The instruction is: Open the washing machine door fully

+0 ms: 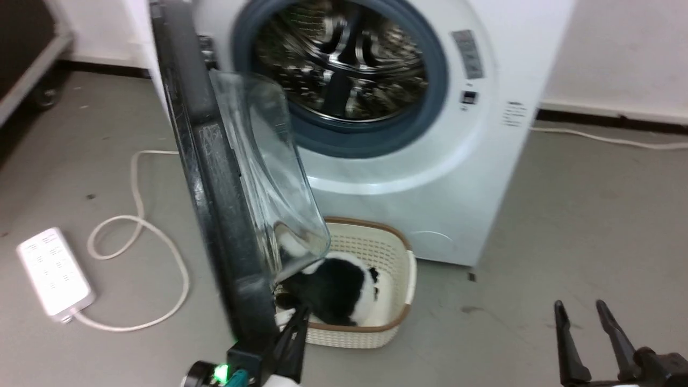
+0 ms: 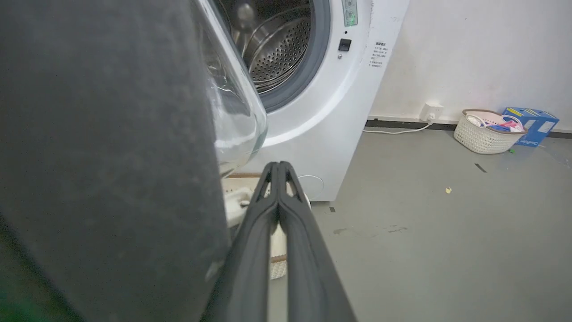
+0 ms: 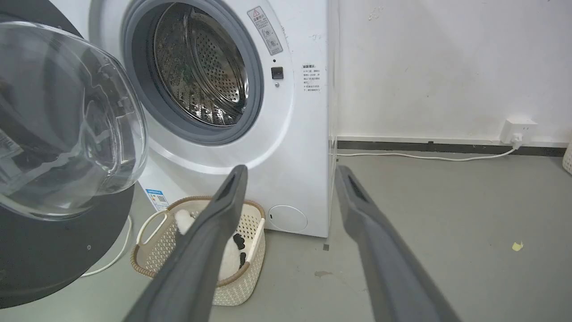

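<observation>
Basket partly behind washing machine door

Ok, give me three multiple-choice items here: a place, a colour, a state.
1. Where is the cream basket holding the black-and-white bundle?
A) on top of the washing machine
B) on the floor before it, by the open washing machine door
C) inside it
2. What colour is the rubber gasket?
A) red
B) grey
C) yellow
3. What state is the left gripper in?
A) spread wide
B) clamped on the basket rim
C) shut, empty
Answers: 1 B, the head view shows it at the machine's foot; 2 B, the ring is grey; 3 C, the left wrist view shows its fingers pressed together.
</observation>
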`<state>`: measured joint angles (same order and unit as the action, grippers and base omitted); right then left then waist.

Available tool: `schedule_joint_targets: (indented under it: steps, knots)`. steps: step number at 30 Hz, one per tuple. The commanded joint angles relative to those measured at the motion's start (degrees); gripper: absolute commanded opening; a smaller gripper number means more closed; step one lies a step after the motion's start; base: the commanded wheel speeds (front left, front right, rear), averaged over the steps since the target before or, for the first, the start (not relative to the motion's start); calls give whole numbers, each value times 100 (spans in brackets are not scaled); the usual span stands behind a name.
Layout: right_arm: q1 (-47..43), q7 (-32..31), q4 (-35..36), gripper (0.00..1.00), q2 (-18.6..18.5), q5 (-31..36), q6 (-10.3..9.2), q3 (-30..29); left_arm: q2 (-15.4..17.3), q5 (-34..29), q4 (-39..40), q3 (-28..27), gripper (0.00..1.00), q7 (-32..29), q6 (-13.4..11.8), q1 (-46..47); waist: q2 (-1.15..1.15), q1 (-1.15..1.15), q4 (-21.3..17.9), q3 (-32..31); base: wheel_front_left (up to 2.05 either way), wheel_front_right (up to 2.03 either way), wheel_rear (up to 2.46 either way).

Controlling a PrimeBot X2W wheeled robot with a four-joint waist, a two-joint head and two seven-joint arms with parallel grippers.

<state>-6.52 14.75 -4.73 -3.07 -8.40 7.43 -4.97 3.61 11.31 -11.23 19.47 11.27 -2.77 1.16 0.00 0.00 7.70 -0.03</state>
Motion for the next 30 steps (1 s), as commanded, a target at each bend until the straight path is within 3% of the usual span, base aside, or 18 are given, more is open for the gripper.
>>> schedule_joint_targets:
  steps: [1,8,11,15,18,27,30]
  knots:
    - [-55,25,-9,100,19,-39,6,1,126,27,7,-123,0,77,-81,-92,0,0,346,-85,0,0,0]
    - [-101,25,-65,100,19,-56,6,86,313,207,222,-561,0,230,-291,-279,0,0,1074,-180,0,0,0]
    - [-112,25,-79,100,19,-9,6,171,534,421,346,-1046,0,264,-437,-264,0,0,1458,-114,0,0,0]
    - [-66,25,-66,100,19,78,6,209,665,666,309,-1406,0,148,-523,-96,0,0,1615,89,0,0,0]
    - [31,25,-40,100,19,171,6,246,784,864,242,-1697,0,112,-557,112,0,0,1606,316,0,0,0]
    - [348,23,42,100,19,476,6,223,1276,1339,-313,-2279,0,55,-333,812,0,0,1307,1049,0,0,0]
    - [585,-31,193,100,13,678,6,96,2061,1555,-1572,-2814,0,38,-237,1717,0,0,986,1588,0,0,0]
